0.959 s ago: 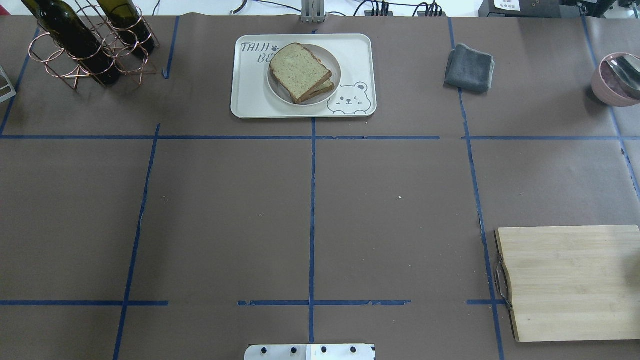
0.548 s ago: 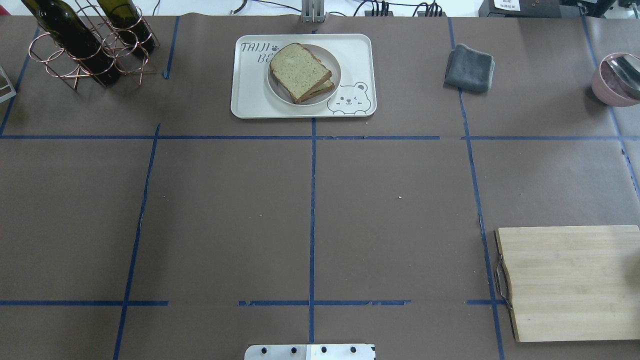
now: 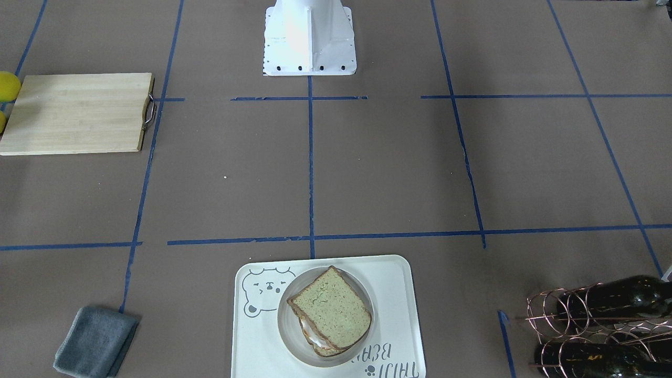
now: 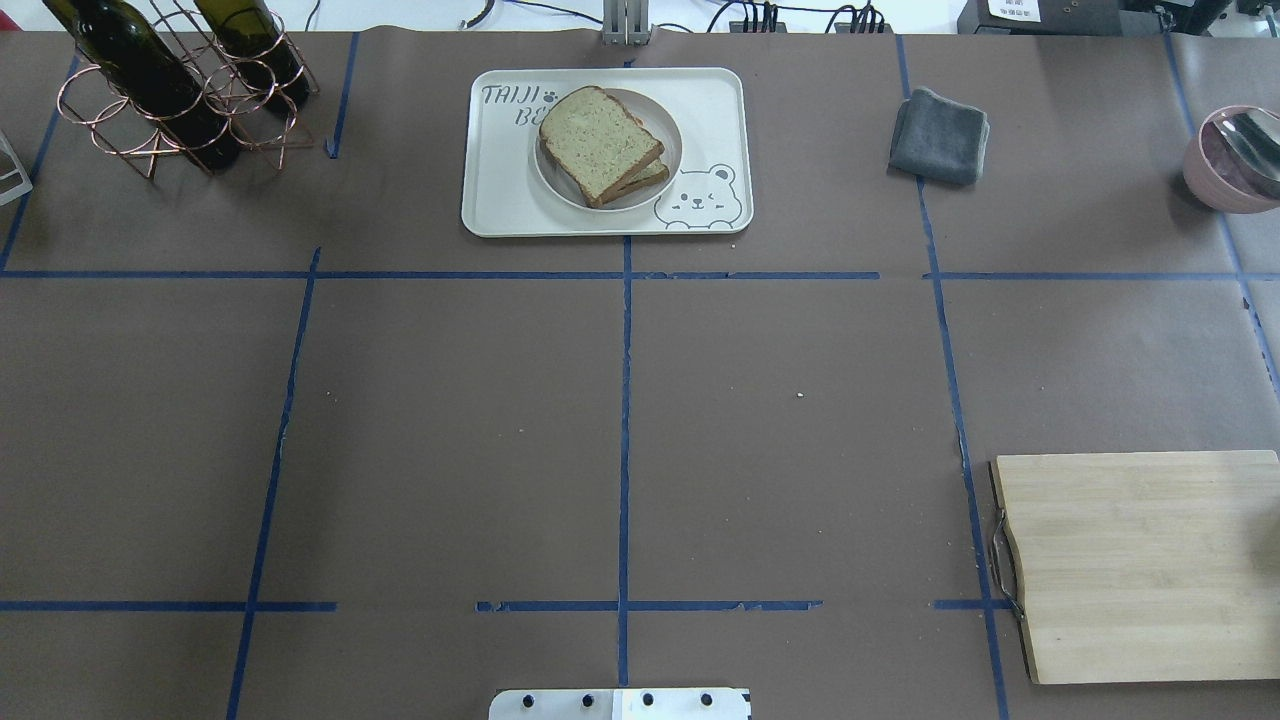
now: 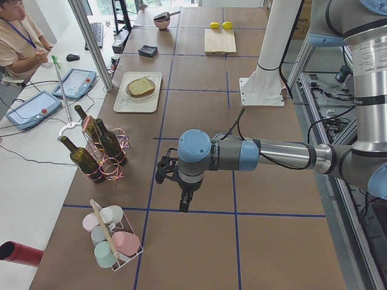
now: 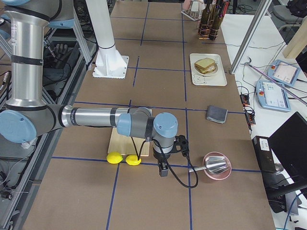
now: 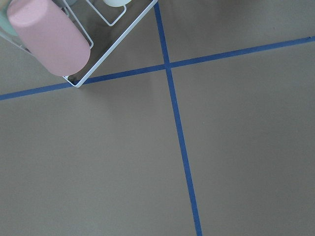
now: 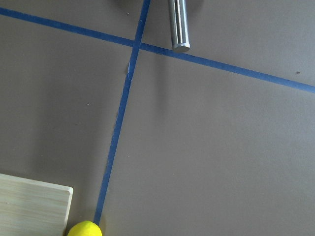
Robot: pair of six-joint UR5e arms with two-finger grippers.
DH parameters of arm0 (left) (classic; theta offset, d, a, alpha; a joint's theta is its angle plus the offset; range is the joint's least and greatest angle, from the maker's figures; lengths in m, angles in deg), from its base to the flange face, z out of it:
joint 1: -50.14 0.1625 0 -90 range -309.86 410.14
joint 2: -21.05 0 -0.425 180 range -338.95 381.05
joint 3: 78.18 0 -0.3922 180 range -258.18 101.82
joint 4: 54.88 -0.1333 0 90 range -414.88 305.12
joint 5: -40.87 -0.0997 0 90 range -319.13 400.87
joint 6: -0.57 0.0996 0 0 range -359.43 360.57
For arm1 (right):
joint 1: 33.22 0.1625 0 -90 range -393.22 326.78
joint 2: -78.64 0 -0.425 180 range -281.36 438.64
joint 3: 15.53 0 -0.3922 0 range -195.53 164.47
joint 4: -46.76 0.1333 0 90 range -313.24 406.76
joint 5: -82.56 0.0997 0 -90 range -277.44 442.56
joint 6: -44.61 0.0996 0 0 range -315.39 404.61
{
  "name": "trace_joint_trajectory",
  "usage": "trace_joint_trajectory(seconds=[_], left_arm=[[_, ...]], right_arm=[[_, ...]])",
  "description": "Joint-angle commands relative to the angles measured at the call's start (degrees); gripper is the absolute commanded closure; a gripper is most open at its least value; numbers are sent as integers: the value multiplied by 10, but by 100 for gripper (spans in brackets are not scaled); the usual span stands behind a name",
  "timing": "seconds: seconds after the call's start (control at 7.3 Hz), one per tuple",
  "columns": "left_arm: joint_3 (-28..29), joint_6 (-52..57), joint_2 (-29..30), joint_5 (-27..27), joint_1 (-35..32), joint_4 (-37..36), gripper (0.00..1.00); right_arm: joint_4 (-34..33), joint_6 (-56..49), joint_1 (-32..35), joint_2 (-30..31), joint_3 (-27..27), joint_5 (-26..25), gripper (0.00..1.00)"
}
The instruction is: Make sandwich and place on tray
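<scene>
The sandwich (image 4: 600,142), two greenish-tan bread slices with a white edge of egg between them (image 3: 310,334), lies on a round white dish on the white bear-face tray (image 4: 500,205) at the far middle of the table. It also shows in the front view (image 3: 331,310) on the tray (image 3: 401,294). My left gripper (image 5: 184,204) hangs over bare table near the left end, far from the tray. My right gripper (image 6: 163,171) hangs over the table near the right end. Both show only in the side views, so I cannot tell whether they are open or shut.
A copper rack with wine bottles (image 4: 170,90) stands at the far left. A grey cloth (image 4: 938,135) and a pink bowl with a ladle (image 4: 1235,160) are at the far right. A wooden cutting board (image 4: 1140,560) and two lemons (image 6: 123,158) are near right. A cup rack (image 5: 112,238) is at the left end.
</scene>
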Motion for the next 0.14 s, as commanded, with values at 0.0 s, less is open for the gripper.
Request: trace_joint_trajectory(seconds=[0.0], left_arm=[[1,0,0,-4,0,0,0]], right_arm=[[0,0,0,0,0,0,0]])
